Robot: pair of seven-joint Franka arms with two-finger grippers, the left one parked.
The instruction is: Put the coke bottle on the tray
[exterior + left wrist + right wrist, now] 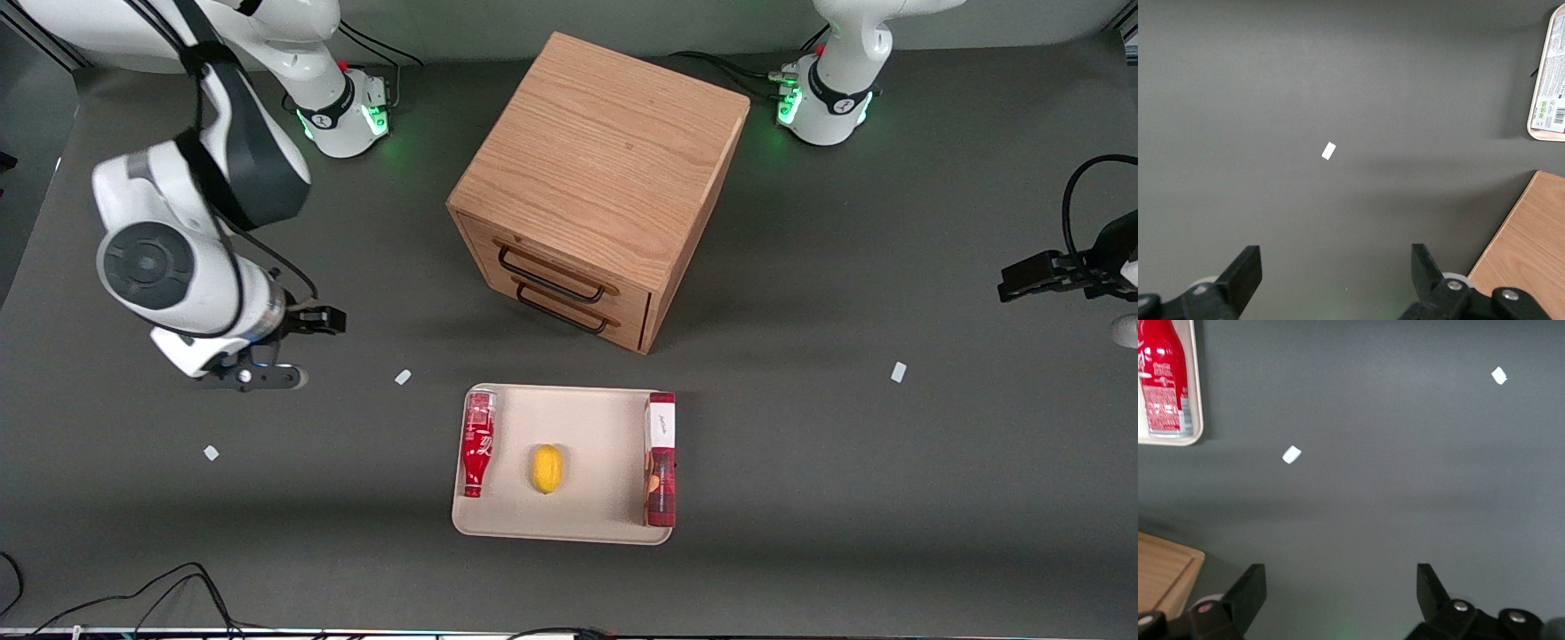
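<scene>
Tray (591, 516) sits nearest the camera on the grey surface (800, 498), in front of the wooden drawers (596, 187). Bottle (477, 443) lies flat on it along the edge toward the working arm, lemon (547, 468) beside it, red box (660, 460) along the other edge. Claw (298, 351) hovers well apart, wide open and holding nothing.

Coke bottle (477, 443) (lying flat) on tray (587, 520)

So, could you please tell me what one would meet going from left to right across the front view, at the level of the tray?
Open end effector over bare table → red contoured coke bottle → yellow lemon → long red rectangular box, the last three lying on the cream-beige tray.
</scene>
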